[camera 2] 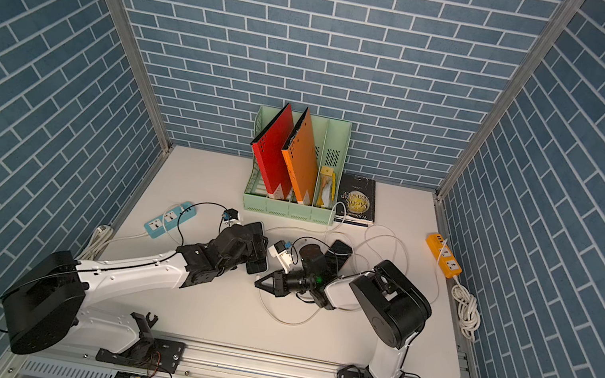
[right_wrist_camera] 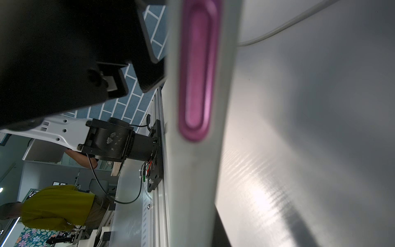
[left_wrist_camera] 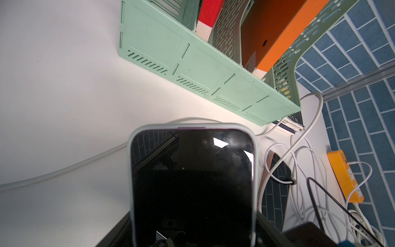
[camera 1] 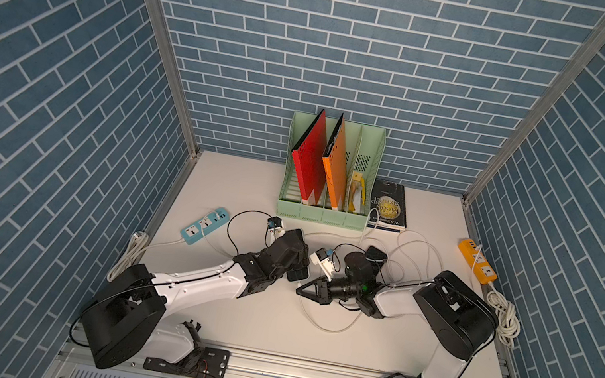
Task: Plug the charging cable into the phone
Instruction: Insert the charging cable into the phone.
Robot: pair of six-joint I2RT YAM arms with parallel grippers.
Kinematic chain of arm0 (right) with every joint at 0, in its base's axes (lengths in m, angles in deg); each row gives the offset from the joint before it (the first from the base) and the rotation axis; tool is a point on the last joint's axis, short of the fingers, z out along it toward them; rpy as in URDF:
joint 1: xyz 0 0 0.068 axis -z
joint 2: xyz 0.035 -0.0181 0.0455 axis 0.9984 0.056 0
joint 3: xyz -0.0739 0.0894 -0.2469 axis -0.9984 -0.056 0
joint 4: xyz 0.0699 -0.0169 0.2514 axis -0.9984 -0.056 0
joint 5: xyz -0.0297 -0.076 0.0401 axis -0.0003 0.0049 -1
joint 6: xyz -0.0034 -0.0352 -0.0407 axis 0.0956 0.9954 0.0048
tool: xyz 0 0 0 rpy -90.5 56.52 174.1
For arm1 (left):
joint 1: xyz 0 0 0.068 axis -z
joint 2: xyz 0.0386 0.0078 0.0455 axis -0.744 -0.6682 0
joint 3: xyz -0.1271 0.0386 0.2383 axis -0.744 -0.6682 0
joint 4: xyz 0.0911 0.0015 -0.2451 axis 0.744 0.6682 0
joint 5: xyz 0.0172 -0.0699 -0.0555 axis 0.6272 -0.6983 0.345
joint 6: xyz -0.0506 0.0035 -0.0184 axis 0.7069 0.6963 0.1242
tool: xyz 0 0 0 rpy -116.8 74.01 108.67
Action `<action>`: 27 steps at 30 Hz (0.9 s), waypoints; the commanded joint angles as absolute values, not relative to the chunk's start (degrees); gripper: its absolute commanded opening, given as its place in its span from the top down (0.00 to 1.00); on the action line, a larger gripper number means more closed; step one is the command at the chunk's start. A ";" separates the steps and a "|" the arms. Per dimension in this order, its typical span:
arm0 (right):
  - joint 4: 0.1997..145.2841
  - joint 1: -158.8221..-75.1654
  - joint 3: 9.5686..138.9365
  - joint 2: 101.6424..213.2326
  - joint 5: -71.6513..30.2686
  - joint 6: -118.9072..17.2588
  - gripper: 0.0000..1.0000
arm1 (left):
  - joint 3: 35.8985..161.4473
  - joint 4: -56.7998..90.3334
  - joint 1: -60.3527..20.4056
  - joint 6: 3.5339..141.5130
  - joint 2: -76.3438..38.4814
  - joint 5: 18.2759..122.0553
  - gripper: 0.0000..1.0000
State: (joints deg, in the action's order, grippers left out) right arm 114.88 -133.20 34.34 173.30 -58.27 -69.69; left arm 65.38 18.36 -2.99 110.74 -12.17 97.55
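The phone (left_wrist_camera: 192, 181) has a black screen and a pale case. It fills the lower middle of the left wrist view, with dark fingers (left_wrist_camera: 269, 227) pressed to both of its long sides. In both top views my left gripper (camera 1: 298, 263) is shut on the phone (camera 1: 299, 271) near the table's middle. My right gripper (camera 1: 301, 288) points at the phone's near end with its jaws shut. The white charging cable (camera 1: 326, 327) loops away from its tip. In the right wrist view, the phone's cased edge (right_wrist_camera: 198, 171) with a purple cut-out (right_wrist_camera: 197, 74) is very close. The plug itself is hidden.
A green file rack (camera 1: 323, 215) with a red and an orange folder stands at the back, next to a dark book (camera 1: 388, 205). A blue power strip (camera 1: 204, 223) lies at the left and an orange one (camera 1: 476, 265) at the right. A second phone (camera 1: 377, 253) lies among white cables.
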 commanded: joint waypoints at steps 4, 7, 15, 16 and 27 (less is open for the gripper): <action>117.99 -132.58 35.18 172.54 -57.05 -70.88 1.00 | 64.84 16.85 -1.17 110.95 -12.84 95.25 1.00; 117.50 -132.50 35.46 172.71 -56.77 -70.79 1.00 | 65.73 17.80 -0.01 111.06 -14.19 96.80 1.00; 116.02 -131.97 35.50 172.42 -55.26 -70.17 1.00 | 68.45 22.02 2.42 110.82 -16.48 101.16 1.00; 115.87 -131.90 35.59 172.45 -55.23 -70.18 1.00 | 68.77 22.48 2.66 110.83 -16.83 101.46 1.00; 111.32 -131.79 36.87 171.48 -53.10 -66.57 1.00 | 73.55 28.48 4.86 111.65 -22.28 103.24 1.00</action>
